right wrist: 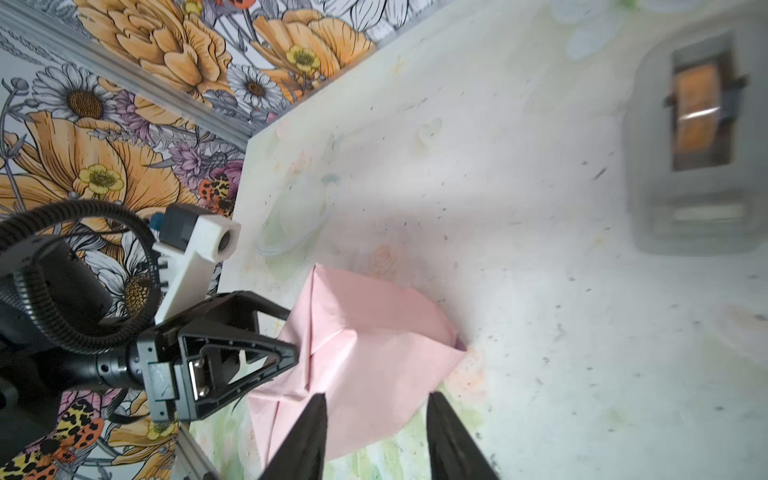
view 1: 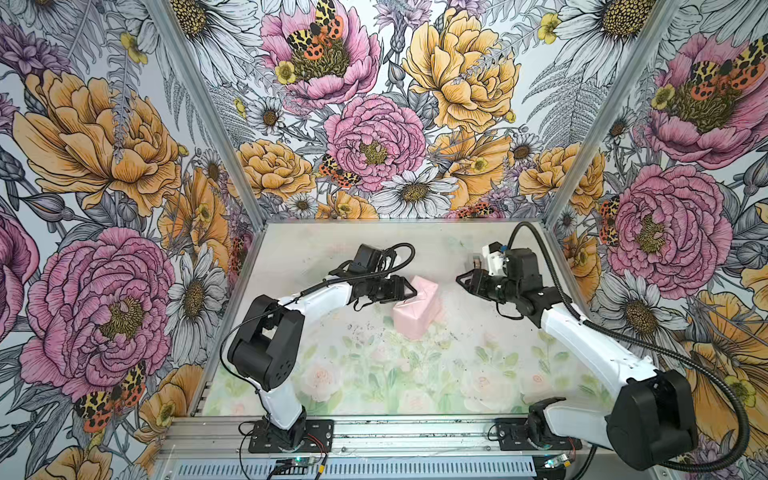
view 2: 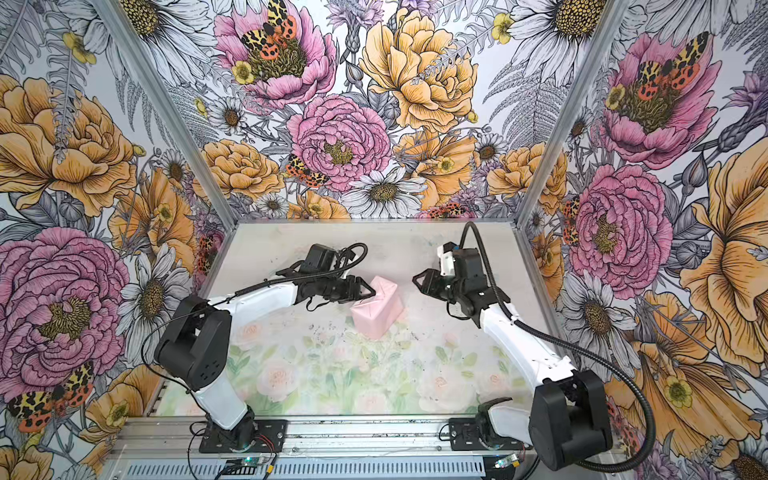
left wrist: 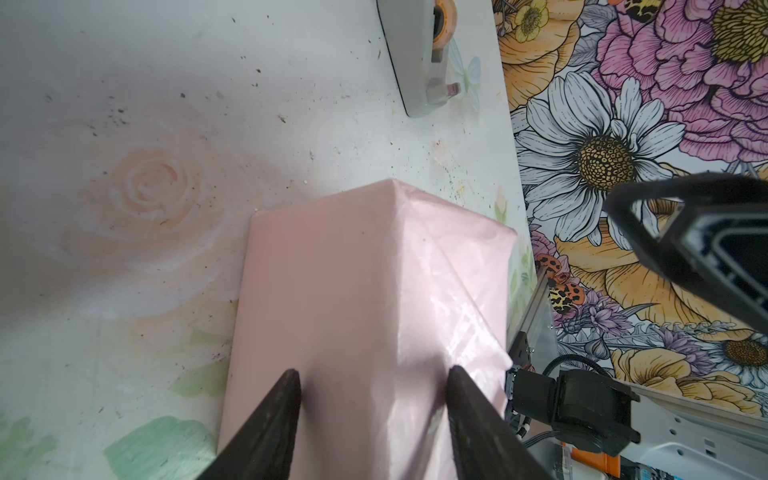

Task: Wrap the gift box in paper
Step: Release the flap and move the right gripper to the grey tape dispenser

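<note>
At parted jaw-tips of left gripper (left wrist: 374, 372): paper (left wrist: 328, 286), pale pink, creased, folded into closed block; right gripper (right wrist: 377, 395) jaws spread, empty.

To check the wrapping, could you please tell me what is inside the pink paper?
Only the paper shows, pale pink side out, folded into a parcel. Nothing of the gift box is visible; whatever lies inside is fully covered.

Robotics laboratory test cell. Indicators: aluminium frame posts (view 1: 205, 112) carry flower-printed wall panels (view 1: 374, 124) on the left, right and far sides. The left arm (view 1: 320, 297) and right arm (view 1: 582, 345) are bolted to a rail (view 1: 415, 436) along the near edge of the table (view 1: 374, 374), next to an exposed circuit board (view 1: 297, 461).
</note>
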`<move>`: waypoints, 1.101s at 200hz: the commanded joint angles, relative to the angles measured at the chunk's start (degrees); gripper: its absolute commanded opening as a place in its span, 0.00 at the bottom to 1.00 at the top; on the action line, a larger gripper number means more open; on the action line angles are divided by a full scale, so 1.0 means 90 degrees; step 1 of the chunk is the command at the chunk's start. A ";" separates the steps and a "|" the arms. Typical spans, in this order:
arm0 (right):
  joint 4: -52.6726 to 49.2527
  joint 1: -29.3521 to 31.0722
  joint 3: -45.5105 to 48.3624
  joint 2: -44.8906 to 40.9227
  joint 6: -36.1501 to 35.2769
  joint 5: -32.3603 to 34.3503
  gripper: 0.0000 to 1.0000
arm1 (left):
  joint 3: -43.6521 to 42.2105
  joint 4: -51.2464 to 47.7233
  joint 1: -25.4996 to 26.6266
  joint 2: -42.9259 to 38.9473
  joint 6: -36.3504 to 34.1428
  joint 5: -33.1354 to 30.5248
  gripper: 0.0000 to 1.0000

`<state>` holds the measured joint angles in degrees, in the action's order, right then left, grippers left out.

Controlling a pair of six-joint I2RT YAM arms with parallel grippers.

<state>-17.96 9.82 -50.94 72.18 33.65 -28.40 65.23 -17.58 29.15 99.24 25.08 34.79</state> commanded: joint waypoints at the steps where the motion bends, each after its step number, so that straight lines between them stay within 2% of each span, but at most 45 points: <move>1: -0.0208 -0.0709 -0.0209 0.0321 -0.1200 -0.0790 0.39 | -0.0261 -0.0458 0.0105 0.0092 -0.0233 -0.0405 0.57; 49: -0.0332 -0.1920 -0.0934 0.1756 -0.2494 -0.1337 0.36 | -0.0304 -0.0455 0.0124 0.0065 -0.0228 -0.0453 0.57; 87: -0.0387 -0.2092 -0.1580 0.3028 -0.3449 -0.1512 0.33 | -0.0246 -0.0453 0.0150 0.0069 -0.0209 -0.0437 0.57; 140: -0.0388 -0.2195 -0.2616 0.4519 -0.3660 -0.2250 0.32 | -0.0285 -0.0455 0.0157 -0.0007 -0.0146 -0.0469 0.57; 169: -0.0439 -0.2215 -0.2811 0.4850 -0.3747 -0.2531 0.32 | -0.0268 -0.0455 0.0158 -0.0017 -0.0150 -0.0487 0.57; 220: -0.1008 -0.2225 -0.3060 0.5243 -0.4099 -0.2540 0.31 | -0.0247 -0.0458 0.0150 0.0003 -0.0150 -0.0447 0.57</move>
<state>-23.81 -9.82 -76.05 117.14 -0.10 -49.47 64.93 -16.91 29.78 98.98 25.10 34.06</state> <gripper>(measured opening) 0.316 0.569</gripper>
